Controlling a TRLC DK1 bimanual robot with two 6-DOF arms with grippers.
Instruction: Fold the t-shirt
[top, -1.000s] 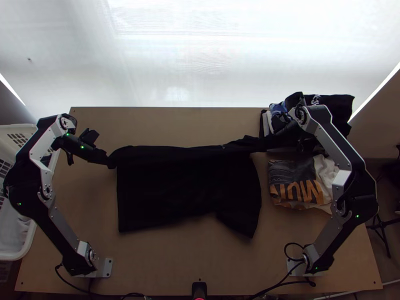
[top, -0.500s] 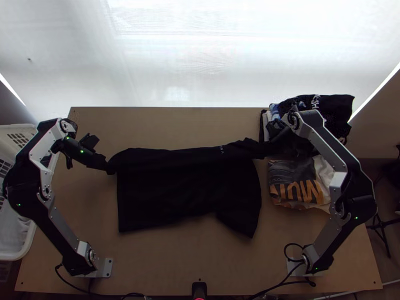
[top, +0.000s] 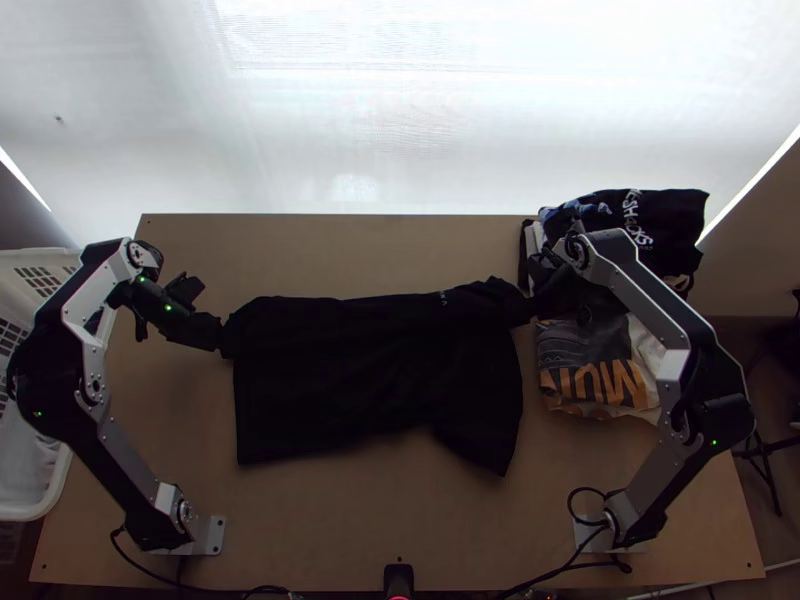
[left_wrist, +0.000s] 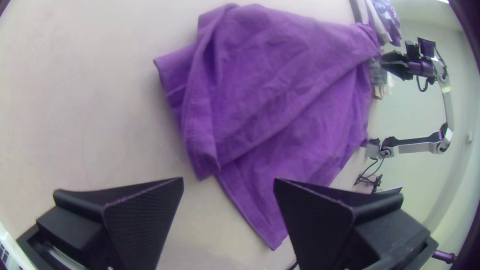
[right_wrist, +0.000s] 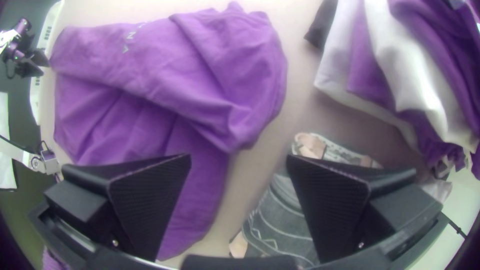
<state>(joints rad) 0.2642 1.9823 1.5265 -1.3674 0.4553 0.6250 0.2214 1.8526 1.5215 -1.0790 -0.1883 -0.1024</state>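
The t-shirt (top: 375, 385), black in the top view, lies on the table with its far part folded over toward the near side. It looks purple in the left wrist view (left_wrist: 280, 90) and the right wrist view (right_wrist: 150, 95). At its left end is my left gripper (top: 222, 338); the left wrist view has this gripper (left_wrist: 229, 182) open, nothing between its fingers. My right gripper (top: 538, 300) is by the shirt's far right corner. Seen from its own wrist, that gripper (right_wrist: 240, 160) stands open, the cloth free of its fingers.
A pile of dark, blue and white clothes (top: 660, 225) occupies the table's far right corner. Nearer on that side lies a grey garment with orange lettering (top: 590, 375). A white basket (top: 45, 480) stands at the left edge. Bare wood (top: 340, 520) shows in front of the shirt.
My right gripper has moved a little toward the near side, uncovering more of the pile. The shirt's folded far edge has settled slightly. My left gripper has shifted slightly nearer.
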